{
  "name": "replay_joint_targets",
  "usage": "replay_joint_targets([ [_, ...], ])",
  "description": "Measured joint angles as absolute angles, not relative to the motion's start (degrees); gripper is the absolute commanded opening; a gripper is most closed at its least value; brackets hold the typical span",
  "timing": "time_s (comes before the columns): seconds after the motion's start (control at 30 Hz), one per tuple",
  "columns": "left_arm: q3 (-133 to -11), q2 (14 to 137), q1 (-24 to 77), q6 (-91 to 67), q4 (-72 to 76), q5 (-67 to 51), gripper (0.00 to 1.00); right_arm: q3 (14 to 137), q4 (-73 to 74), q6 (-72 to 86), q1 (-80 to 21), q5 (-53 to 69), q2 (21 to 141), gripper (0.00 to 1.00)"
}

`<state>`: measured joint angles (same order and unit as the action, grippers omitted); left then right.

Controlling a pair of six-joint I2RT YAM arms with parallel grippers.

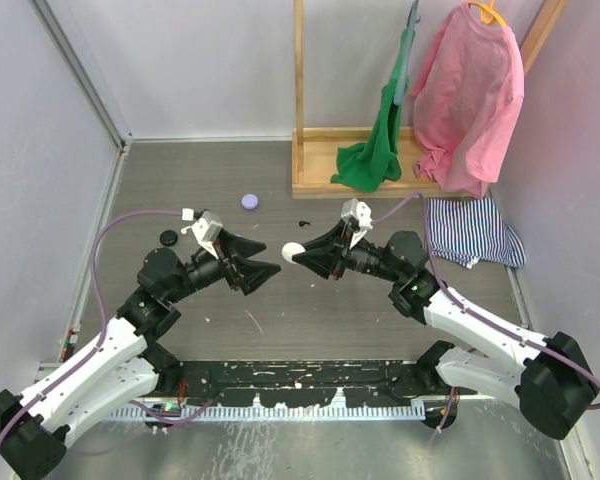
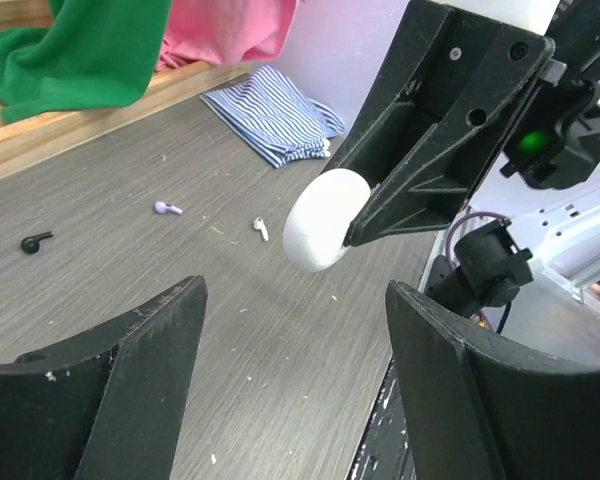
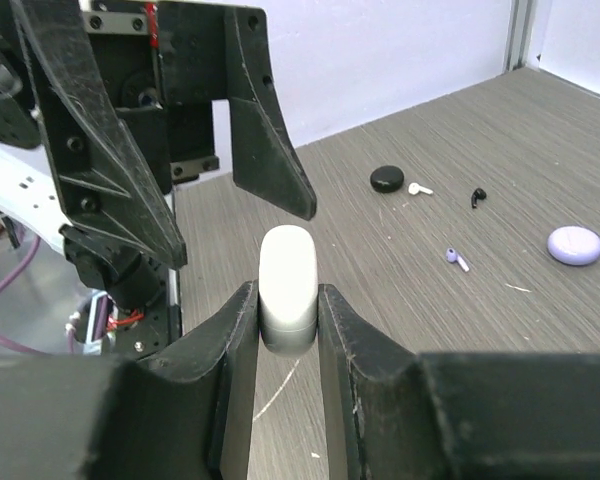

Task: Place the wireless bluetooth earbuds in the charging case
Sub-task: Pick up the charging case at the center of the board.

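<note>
The right hand (image 3: 288, 295) clamps the white charging case (image 3: 287, 262) (on edge), the left hand (image 2: 295, 288) stands spread apart facing it, and the black earbud (image 2: 35, 241), lilac earbud (image 2: 166, 208) and white earbud (image 2: 261, 228) lie on the bench (image 2: 280, 390).

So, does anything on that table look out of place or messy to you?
A white earbud, a black earbud and a lilac earbud lie scattered loose on the table, outside any case. A striped cloth lies crumpled beside the wooden rack.
</note>
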<state>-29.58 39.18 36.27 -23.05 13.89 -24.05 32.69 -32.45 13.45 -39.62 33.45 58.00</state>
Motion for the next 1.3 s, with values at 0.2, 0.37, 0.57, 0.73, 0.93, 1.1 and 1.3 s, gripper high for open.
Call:
replay_joint_targets([
  [0.2,-28.38,42.83,36.27,-26.52,21.89,-25.36,0.71,30.09,-40.99,18.92,-39.62,33.3,58.22,0.01],
  [0.37,-28.21,45.34,36.27,-28.12,27.09,-26.52,0.59,29.98,-46.44,22.28,-39.64,34.11,59.29,0.01],
  [0.57,-27.44,48.6,36.27,-31.07,33.08,-28.75,0.46,29.95,-51.33,25.34,-39.75,35.09,61.14,0.01],
  [0.73,-27.38,50.7,36.27,-33.39,37.26,-31.05,0.42,29.95,-53.23,26.76,-39.72,35.55,62.15,0.01],
  [0.93,-27.35,51.88,36.27,-34.87,40.12,-33.61,0.38,29.95,-55.18,27.46,-39.72,36.58,62.61,0.01],
  [1.1,-27.35,53.1,36.27,-35.59,40.69,-35.73,0.35,30.0,-56.97,28.51,-39.66,38.26,64.29,0.02],
  [1.3,-27.35,53.47,36.25,-35.99,40.97,-38.65,0.18,30.76,-58.48,29.78,-39.51,41.36,65.93,0.03],
])
